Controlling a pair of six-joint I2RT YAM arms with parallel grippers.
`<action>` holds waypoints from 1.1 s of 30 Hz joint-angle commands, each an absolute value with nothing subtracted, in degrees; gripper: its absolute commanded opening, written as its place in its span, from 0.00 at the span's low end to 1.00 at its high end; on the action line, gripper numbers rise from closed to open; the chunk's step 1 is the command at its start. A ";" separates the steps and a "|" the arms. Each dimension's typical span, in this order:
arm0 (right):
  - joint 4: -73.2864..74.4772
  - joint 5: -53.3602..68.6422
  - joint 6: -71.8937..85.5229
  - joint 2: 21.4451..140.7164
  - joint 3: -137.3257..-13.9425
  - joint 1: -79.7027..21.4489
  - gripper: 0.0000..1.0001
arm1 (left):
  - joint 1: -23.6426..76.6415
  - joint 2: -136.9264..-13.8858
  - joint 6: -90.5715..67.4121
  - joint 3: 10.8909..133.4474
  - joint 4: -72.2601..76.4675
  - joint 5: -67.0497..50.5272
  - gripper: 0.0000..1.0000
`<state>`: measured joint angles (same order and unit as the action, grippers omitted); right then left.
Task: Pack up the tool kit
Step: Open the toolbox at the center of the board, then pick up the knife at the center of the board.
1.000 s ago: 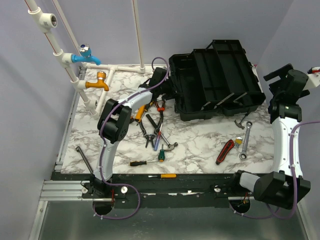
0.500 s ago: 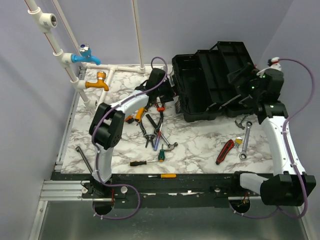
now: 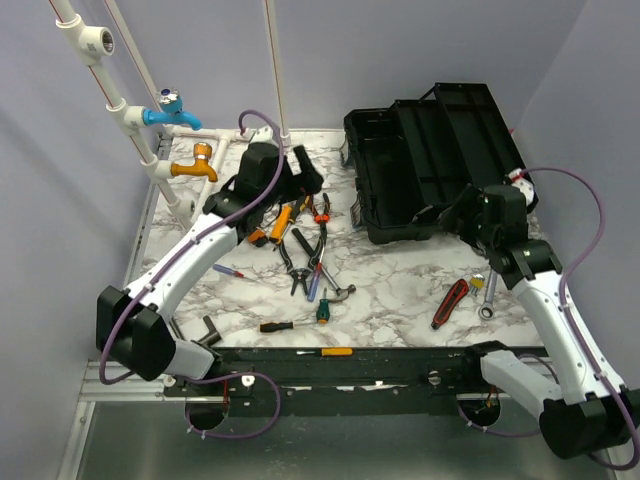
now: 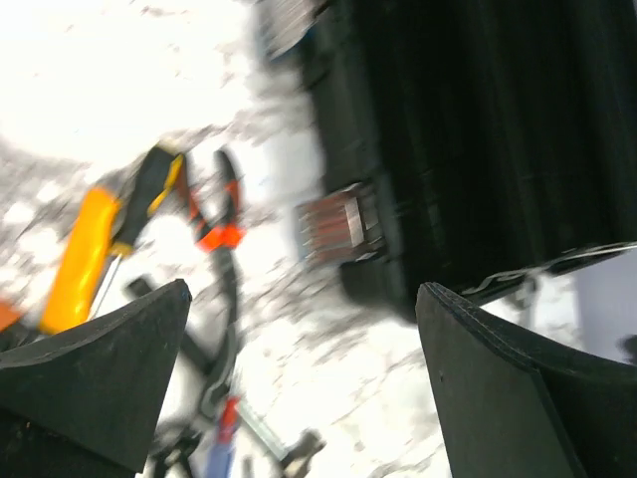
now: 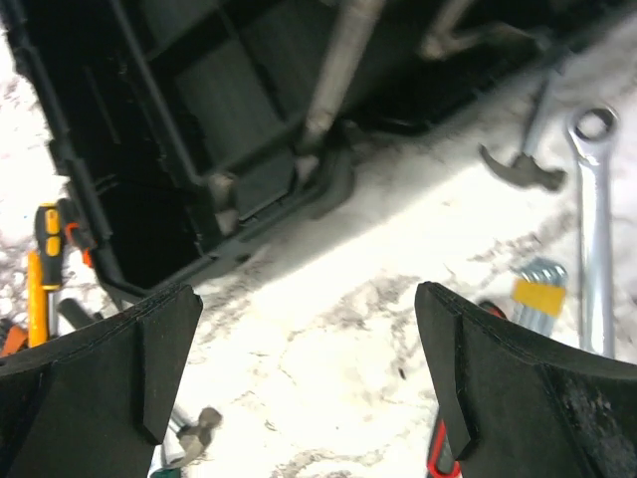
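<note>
The tool kit's black toolbox (image 3: 430, 160) stands open at the back right of the marble table, its trays spread. Loose tools lie in front of it: pliers (image 3: 300, 255), a small hammer (image 3: 338, 293), screwdrivers (image 3: 288, 325), a red-handled tool (image 3: 450, 302) and a wrench (image 3: 490, 290). My left gripper (image 3: 298, 180) hovers open just left of the box, above orange-handled tools (image 4: 85, 264) and red pliers (image 4: 219, 214); nothing sits between its fingers (image 4: 109, 378). My right gripper (image 3: 455, 215) is open at the box's front right edge (image 5: 199, 129), over bare table, holding nothing.
White pipes carry a blue tap (image 3: 170, 110) and an orange tap (image 3: 195, 165) at the back left. A second small hammer (image 5: 518, 164), the wrench (image 5: 595, 229) and yellow-tagged hex keys (image 5: 537, 289) lie right of my right gripper. A yellow screwdriver (image 3: 330, 351) rests on the front rail.
My left gripper opened and drew back left from the toolbox's left edge. My right arm swung down from the far right to the box's front right edge.
</note>
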<state>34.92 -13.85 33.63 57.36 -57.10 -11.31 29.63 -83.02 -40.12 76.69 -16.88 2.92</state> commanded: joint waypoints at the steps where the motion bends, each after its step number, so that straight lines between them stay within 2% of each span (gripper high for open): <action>1: 44.90 -21.84 42.61 51.68 -50.64 -11.51 1.00 | 28.73 -75.54 -38.02 62.88 -16.78 6.91 0.98; 6: 50.16 -23.65 52.35 53.04 -45.78 -11.51 0.99 | 28.74 -66.55 -38.40 51.06 -11.17 4.25 0.98; 14: 49.56 -21.64 59.18 57.18 -41.82 -11.45 1.00 | 28.74 -53.20 -36.53 33.90 1.60 0.04 0.98; 27: 40.41 -20.79 62.38 66.18 -33.98 -11.49 1.00 | 28.85 -44.89 -29.71 22.91 8.45 -2.26 0.98; 31: 37.50 -20.04 62.72 68.52 -31.84 -11.49 0.94 | 28.83 -44.54 -28.55 21.39 10.93 -3.04 0.98; 33: 37.25 -20.16 63.22 68.90 -31.38 -11.51 0.82 | 28.83 -44.56 -28.09 21.37 10.99 -3.01 0.99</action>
<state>39.94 -19.81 61.04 67.96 -32.75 -11.31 28.62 -45.19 -30.61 21.91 7.22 -1.21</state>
